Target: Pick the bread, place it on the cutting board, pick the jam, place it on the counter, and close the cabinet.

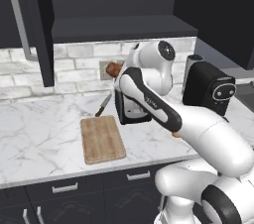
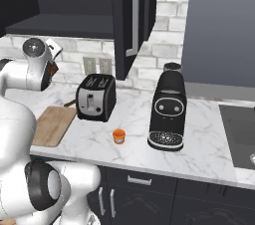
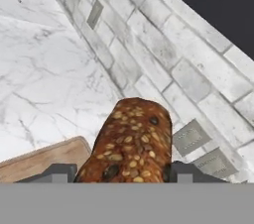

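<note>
Hand view: my pincer (image 3: 119, 172) clamps the bread (image 3: 130, 141) at bottom centre, cutting board (image 3: 42, 161) corner lower left. Right base view adds the jam (image 2: 118, 136) on counter (image 2: 209, 144), centre frame.

No text, label, brand, number or sign can be read on anything here.

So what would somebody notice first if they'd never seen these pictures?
Probably the seedy brown bread, gripped between the robot's two dark fingers and held in the air near the brick wall, above the far end of the wooden cutting board. Next, the big black coffee machine on the marble counter, with the tiny orange jam beside it.
</note>
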Controlling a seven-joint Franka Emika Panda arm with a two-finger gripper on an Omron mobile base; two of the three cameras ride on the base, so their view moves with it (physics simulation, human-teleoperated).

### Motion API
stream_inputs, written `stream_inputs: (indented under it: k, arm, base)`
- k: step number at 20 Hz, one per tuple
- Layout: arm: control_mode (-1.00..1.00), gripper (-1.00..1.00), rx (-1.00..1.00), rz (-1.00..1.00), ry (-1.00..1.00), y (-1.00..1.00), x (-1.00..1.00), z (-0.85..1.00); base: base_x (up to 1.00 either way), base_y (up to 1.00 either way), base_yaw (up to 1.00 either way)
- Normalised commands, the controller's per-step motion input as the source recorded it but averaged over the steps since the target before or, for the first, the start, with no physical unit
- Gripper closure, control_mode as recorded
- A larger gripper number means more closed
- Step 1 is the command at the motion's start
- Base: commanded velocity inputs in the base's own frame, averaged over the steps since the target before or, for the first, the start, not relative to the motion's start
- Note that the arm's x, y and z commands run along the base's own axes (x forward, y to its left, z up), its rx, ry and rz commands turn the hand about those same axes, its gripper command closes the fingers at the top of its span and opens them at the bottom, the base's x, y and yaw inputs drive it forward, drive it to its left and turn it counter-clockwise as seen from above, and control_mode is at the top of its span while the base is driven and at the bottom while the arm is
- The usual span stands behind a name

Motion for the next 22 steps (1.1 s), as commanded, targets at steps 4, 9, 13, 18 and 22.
stream_inputs:
  k: [4,9,13,18,22]
  arm:
    - [-1.0,1.0,0.08,0.02,0.1,0.2,0.0,-0.01]
    - [-1.0,1.0,0.12,0.0,0.19,0.19,0.0,0.0]
    - [-1.0,1.0,0.14,0.0,0.28,0.3,0.0,0.0]
    - [-1.0,1.0,0.14,0.0,0.24,0.13,0.0,-0.07]
    - [-1.0,1.0,0.07,0.0,0.1,0.01,-0.01,-0.46]
  base:
    - [0.0,0.0,0.0]
    - [0.0,0.0,0.0]
    - [0.0,0.0,0.0]
    - [0.0,0.0,0.0]
    - [0.0,0.0,0.0]
